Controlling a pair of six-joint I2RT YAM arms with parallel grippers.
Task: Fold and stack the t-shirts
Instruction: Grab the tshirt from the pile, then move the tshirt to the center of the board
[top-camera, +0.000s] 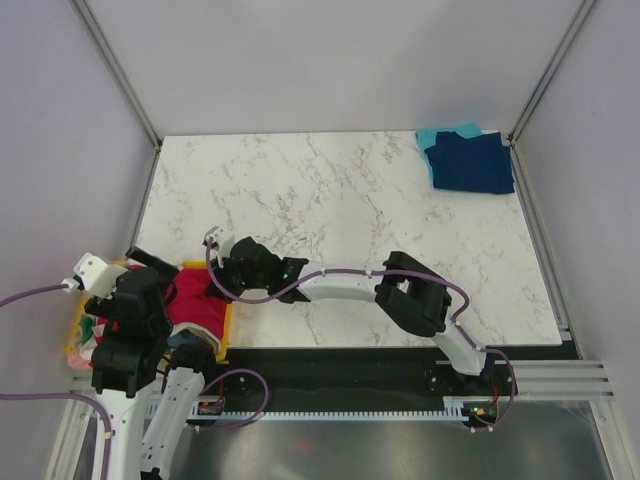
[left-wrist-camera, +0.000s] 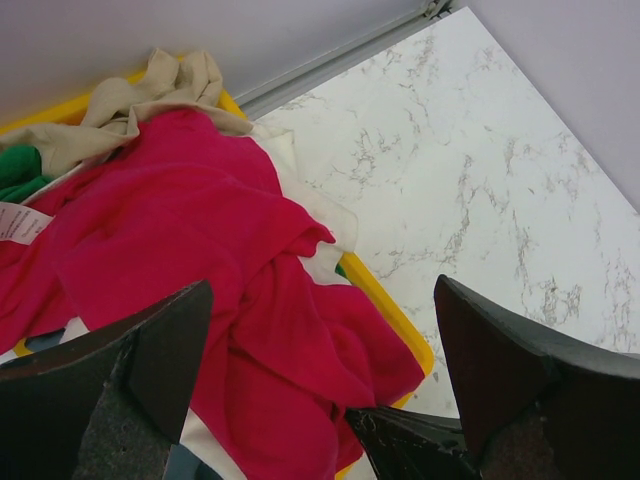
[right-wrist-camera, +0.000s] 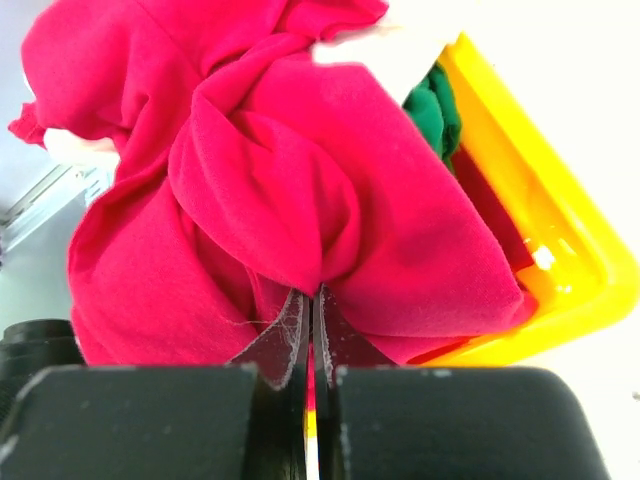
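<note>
Gripper pinches red t-shirt over yellow bin.

A yellow plastic bin sits at the near left corner of the white marble-patterned tabletop. Pale grey walls enclose the table.

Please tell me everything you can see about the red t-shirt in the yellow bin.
The red t-shirt is soft, crumpled crimson cloth, heaped in the yellow bin and spilling over its rim. It touches a cream shirt and a green shirt. The right gripper has its jaws shut on one fold.
</note>
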